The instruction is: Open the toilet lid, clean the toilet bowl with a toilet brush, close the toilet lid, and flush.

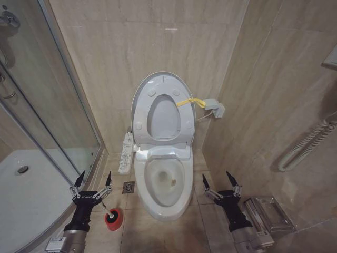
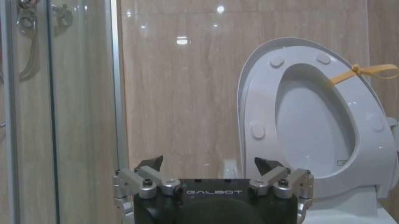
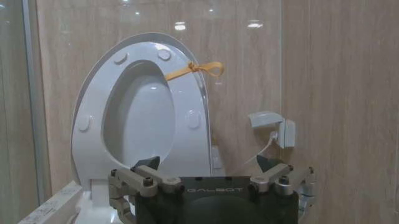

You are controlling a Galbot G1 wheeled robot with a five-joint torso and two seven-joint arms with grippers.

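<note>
Tiled floor: toilet brush (image 1: 111, 217) beside spread left gripper (image 1: 93, 182) jaws.

Stood tiled in beige stone, wall (image 1: 131, 47) and floor (image 1: 158, 232) alike, with ceiling-light glints on the glossy back wall. Had a glass shower screen (image 1: 47, 89) on the left, over a white shower tray (image 1: 26, 195). Held a small drain (image 1: 128, 187) in the floor. Carried a white socket box (image 1: 215, 107) and, low on the right, probably a metal rack (image 1: 268, 213).
</note>
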